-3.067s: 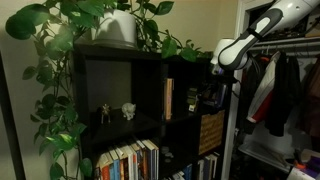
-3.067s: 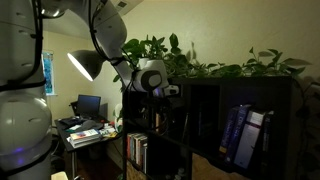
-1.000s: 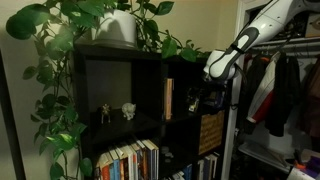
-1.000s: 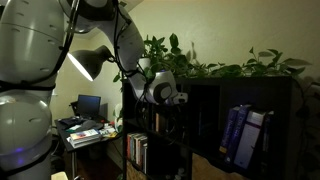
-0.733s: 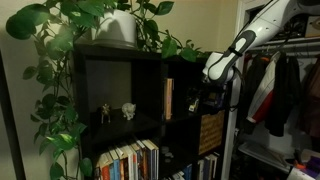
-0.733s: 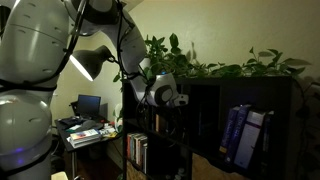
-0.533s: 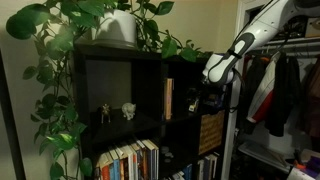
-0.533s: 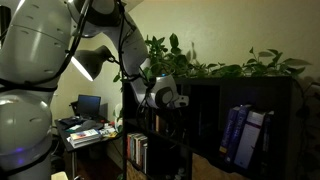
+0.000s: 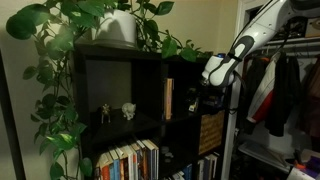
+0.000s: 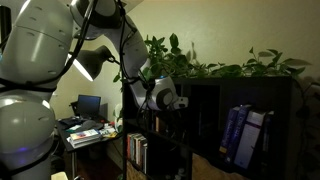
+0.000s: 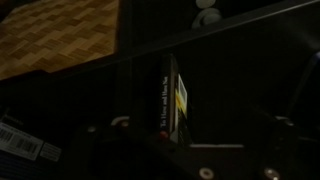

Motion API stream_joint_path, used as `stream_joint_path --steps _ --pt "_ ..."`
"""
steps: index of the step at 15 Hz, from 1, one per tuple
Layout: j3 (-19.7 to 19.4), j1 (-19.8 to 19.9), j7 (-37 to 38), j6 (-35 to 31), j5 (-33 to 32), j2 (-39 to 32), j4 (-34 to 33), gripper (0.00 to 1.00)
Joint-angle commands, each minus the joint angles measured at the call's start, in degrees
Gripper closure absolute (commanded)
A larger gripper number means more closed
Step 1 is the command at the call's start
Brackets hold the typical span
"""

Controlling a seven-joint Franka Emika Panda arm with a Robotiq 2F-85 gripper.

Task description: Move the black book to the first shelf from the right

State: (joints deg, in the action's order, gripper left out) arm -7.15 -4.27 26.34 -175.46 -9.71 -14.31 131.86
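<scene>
Although lighting is poor throughout, the black book (image 9: 168, 98) can be located. It stands upright in the upper right-hand compartment of the black shelf unit (image 9: 110, 52), as an exterior view presents it, apart from the divider on that compartment's left side. In the wrist view the black book (image 11: 172, 100) shows as a slim vertical strip with pale lettering and a yellow patch — the rest of its surface is lost in shadow.

The gripper (image 9: 203, 90) is at the open front of the same compartment, with the book between its jaws. The white arm (image 9: 258, 30) comes down to it from the upper right. In an exterior view the gripper (image 10: 172, 99) sits at the far part of the unit, level with the upper row. The jaws are spread, though they merge with the dark interior.

Two small figurines (image 9: 116, 112) occupy the neighbouring upper compartment, with a row of books (image 9: 125, 162) beneath them. A woven basket (image 9: 211, 131) sits below the book's compartment. A trailing plant (image 9: 60, 70) covers the top of the unit. A lit lamp (image 10: 85, 64) stands behind the arm, and blue books (image 10: 235, 135) lean in a compartment well apart from the gripper.
</scene>
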Motion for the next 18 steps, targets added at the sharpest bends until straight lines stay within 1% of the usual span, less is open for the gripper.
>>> stream_joint_path --steps 1,7,11,15,18 --pt "-2.07 -1.94 1.98 -1.87 -1.31 -1.56 -1.94 0.0" --pt "-1.27 -2.19 1.73 -1.05 -0.61 0.09 -1.36 0.0" --pt "-3.75 -3.7 3.12 -1.99 -2.29 -1.16 -2.71 0.0" --pt "-5.09 -4.44 3.1 -1.94 -2.64 -2.84 -3.71 0.0" --pt "-8.06 -6.62 4.09 -2.52 -5.05 -4.15 -4.62 0.0"
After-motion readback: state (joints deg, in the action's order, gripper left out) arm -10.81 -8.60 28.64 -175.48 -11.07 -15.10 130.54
